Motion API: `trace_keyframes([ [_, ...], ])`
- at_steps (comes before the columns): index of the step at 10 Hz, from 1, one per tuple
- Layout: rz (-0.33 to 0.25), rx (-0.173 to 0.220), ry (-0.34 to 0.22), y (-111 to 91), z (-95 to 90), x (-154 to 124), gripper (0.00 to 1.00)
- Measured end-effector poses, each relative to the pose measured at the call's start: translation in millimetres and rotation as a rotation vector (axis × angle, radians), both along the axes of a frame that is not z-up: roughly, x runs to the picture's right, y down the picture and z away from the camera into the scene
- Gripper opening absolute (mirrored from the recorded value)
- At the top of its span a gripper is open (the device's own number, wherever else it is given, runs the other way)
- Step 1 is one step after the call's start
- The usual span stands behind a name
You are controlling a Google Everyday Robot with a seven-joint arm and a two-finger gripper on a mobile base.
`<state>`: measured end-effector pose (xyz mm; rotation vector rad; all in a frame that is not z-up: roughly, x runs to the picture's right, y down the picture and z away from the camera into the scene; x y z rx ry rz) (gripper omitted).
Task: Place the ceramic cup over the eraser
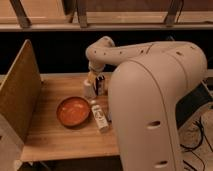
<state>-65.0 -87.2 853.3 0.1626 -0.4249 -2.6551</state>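
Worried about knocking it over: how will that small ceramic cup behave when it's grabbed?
The ceramic cup stands upright, small and narrow beside the eraser, so a nudge may tip it. Its plain surface looks smooth and could slip. The gripper hovers just above them.
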Motion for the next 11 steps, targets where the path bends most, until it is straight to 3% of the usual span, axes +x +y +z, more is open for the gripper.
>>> trace_keyframes([
  [4,-0.065,-0.114,-0.054,27.9,42.4,-26.9,0.8],
  [7,-0.094,-0.17,-0.098,37.6,62.1,-47.1,0.8],
  [11,-0.064,-0.252,-0.12,48.9,80.3,-54.0,0.8],
])
